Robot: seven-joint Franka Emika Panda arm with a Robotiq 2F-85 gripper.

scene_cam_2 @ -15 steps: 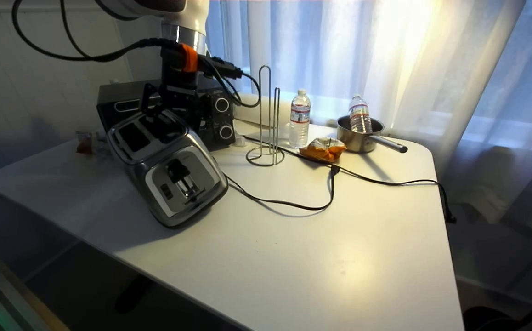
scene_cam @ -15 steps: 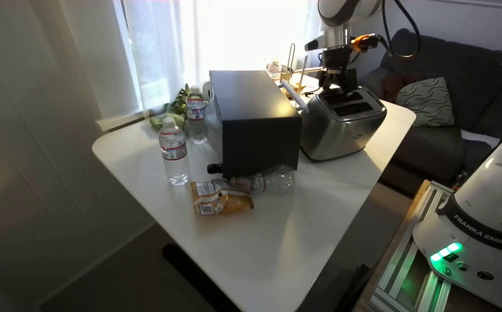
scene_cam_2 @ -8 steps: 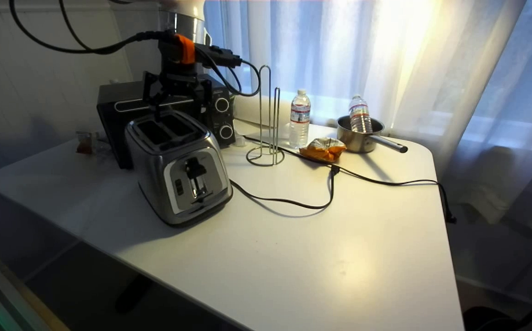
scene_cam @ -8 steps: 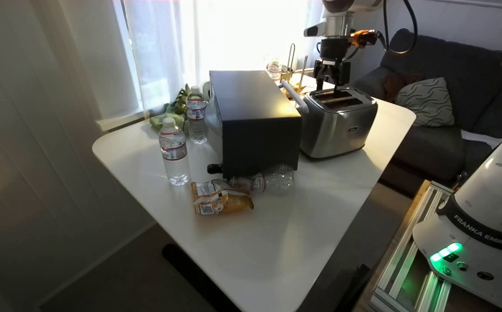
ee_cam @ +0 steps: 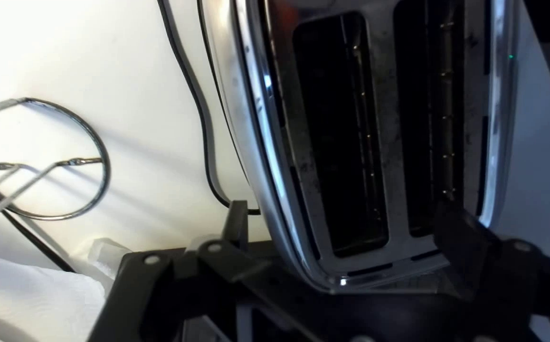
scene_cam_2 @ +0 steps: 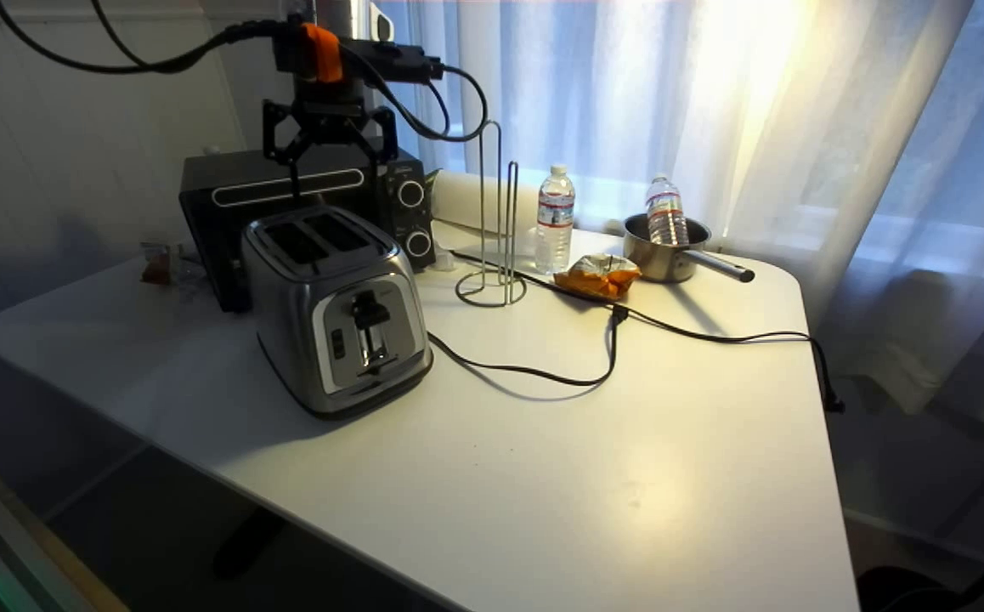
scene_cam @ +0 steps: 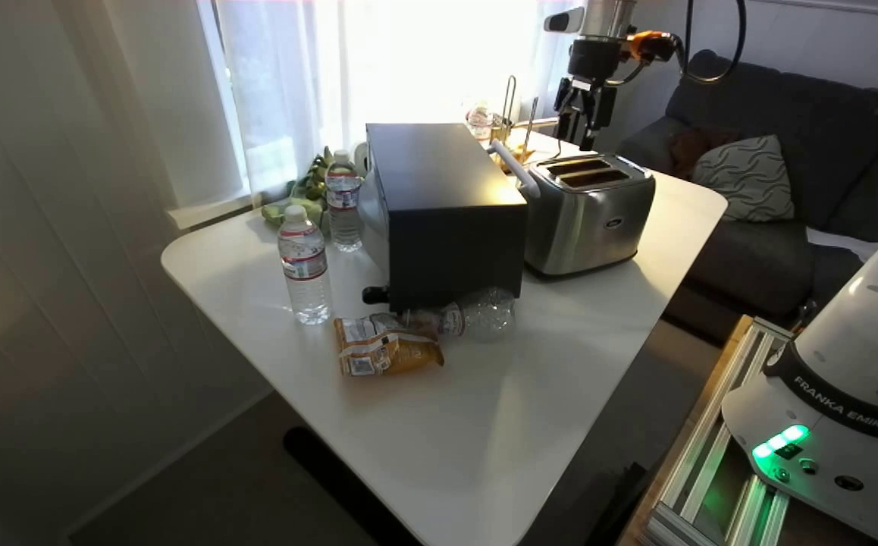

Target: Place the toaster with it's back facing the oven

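The silver two-slot toaster (scene_cam: 594,227) stands upright on the white table. In an exterior view its lever end (scene_cam_2: 373,336) points away from the black oven (scene_cam_2: 216,234), and its opposite end is toward the oven door. The oven also shows from its side (scene_cam: 454,254). My gripper (scene_cam: 575,142) is open and empty, above the oven-side end of the toaster; it also shows so in an exterior view (scene_cam_2: 335,183). In the wrist view the toaster's slots (ee_cam: 389,142) lie beneath the spread fingers (ee_cam: 341,207). The toaster's back face is mostly hidden.
A wire stand (scene_cam_2: 512,221) and the toaster's black cord (scene_cam_2: 534,379) are beside the toaster. A bottle (scene_cam_2: 555,221), snack bag (scene_cam_2: 598,279) and pot (scene_cam_2: 658,260) stand farther back. More bottles (scene_cam: 306,265) and a snack bag (scene_cam: 390,353) lie around the oven.
One second ago the toaster was tilted, with my gripper down at its slots. The toaster has settled flat and turned slightly. My gripper has risen off it with fingers spread.
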